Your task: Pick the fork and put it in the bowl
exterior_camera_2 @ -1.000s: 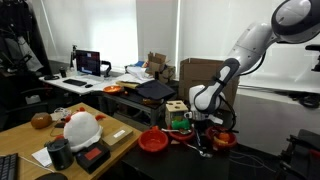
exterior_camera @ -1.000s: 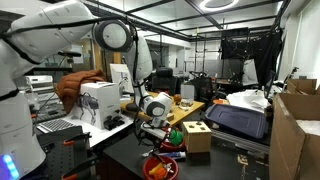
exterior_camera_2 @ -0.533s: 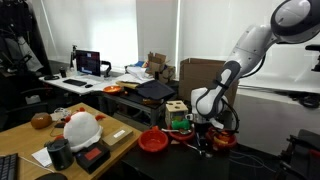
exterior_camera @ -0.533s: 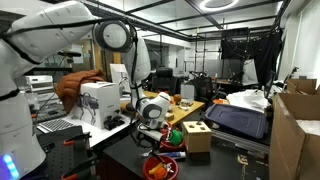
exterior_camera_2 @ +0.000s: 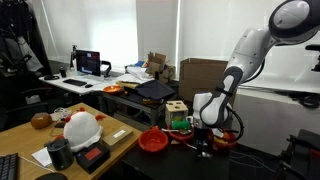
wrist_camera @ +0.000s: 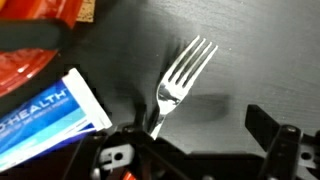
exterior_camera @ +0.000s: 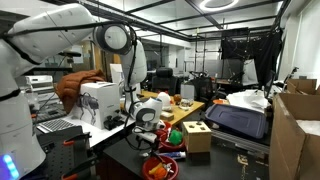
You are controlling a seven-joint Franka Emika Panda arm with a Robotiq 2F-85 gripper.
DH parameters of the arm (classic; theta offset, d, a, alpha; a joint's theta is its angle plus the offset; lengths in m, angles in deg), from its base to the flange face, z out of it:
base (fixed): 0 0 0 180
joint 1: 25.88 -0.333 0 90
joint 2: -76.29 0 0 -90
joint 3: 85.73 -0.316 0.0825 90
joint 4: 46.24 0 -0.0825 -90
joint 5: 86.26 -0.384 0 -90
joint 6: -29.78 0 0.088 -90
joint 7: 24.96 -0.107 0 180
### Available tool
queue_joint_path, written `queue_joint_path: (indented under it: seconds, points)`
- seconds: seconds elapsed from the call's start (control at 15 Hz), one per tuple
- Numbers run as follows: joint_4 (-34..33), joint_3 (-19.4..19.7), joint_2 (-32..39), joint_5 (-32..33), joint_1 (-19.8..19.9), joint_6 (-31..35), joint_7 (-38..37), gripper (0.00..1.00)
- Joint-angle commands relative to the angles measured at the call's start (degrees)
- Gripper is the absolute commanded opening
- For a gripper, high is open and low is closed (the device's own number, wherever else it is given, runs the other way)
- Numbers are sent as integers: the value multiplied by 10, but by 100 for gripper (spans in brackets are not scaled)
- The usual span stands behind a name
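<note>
On the dark table (wrist_camera: 250,60) the fork (wrist_camera: 182,82) lies flat, ungrasped, your gripper (wrist_camera: 190,148) just over its handle with fingers wide apart; pick-up and drop into the red bowl (exterior_camera_2: 152,142) not yet done

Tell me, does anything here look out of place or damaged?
Only the fork: it lies loose and slanted on the dark table, beside a blue and white tube, not in a red bowl. Nothing looks spilled or broken. The open gripper hovers over its handle.
</note>
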Motion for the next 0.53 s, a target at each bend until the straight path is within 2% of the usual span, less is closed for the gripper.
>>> queue_joint_path:
  seconds: [0.0,0.47]
  points:
    - [29,23,-15,21,-17,48,-27,100]
    - [33,38,-12,34,-26,74,-47,100]
